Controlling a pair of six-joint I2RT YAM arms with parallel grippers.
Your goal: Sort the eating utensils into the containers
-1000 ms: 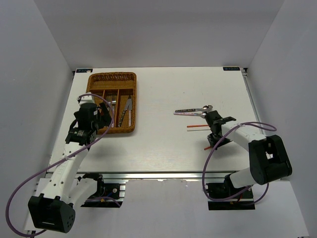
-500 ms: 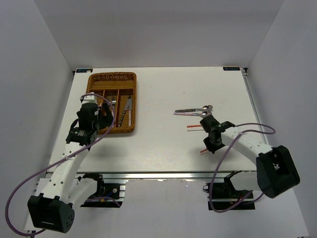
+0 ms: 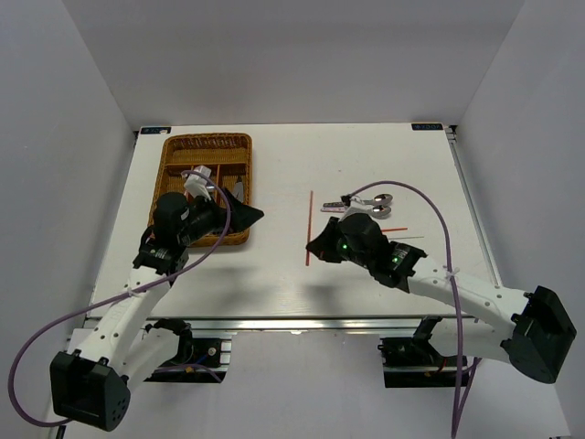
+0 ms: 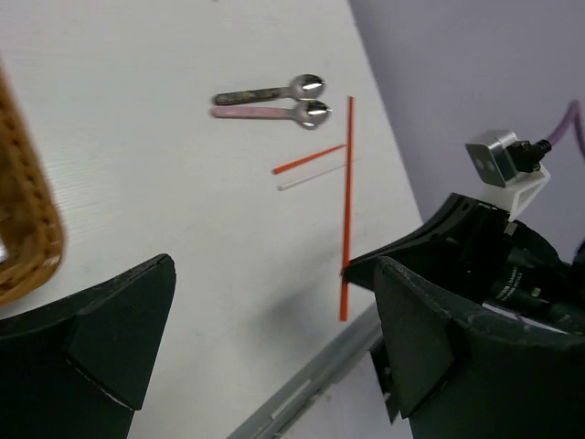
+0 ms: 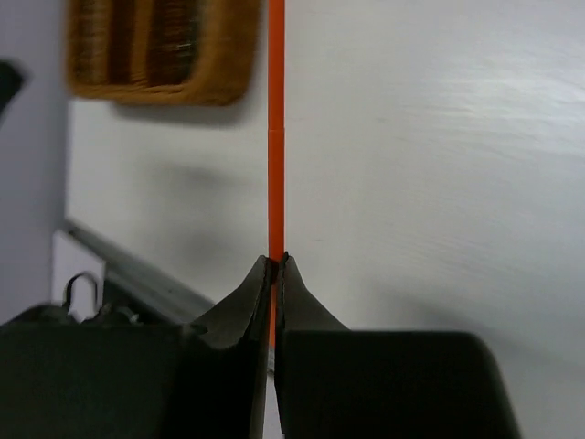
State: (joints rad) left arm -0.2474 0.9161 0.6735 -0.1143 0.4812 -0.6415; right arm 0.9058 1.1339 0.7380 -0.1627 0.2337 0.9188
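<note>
My right gripper (image 3: 312, 247) (image 5: 275, 262) is shut on a long red chopstick (image 3: 309, 224) (image 5: 275, 137) (image 4: 347, 201), held above the middle of the table. Two spoons (image 3: 370, 203) (image 4: 274, 101) lie side by side to the right, with a short red chopstick (image 3: 395, 229) (image 4: 309, 158) and a pale one (image 3: 407, 239) (image 4: 315, 174) just in front of them. The woven wicker tray (image 3: 206, 146) (image 5: 155, 55) sits at the far left, its contents mostly hidden by my left arm. My left gripper (image 3: 247, 217) (image 4: 274, 357) stands open and empty at the tray's right edge, pointing right.
The right arm's cable (image 3: 439, 215) loops over the spoons. The table's metal front rail (image 3: 292, 322) (image 4: 311, 384) runs close below both grippers. White walls close in the table on three sides.
My right arm has swung left from the table's right side to the middle, carrying the red chopstick. My left gripper has turned from over the tray to face right.
</note>
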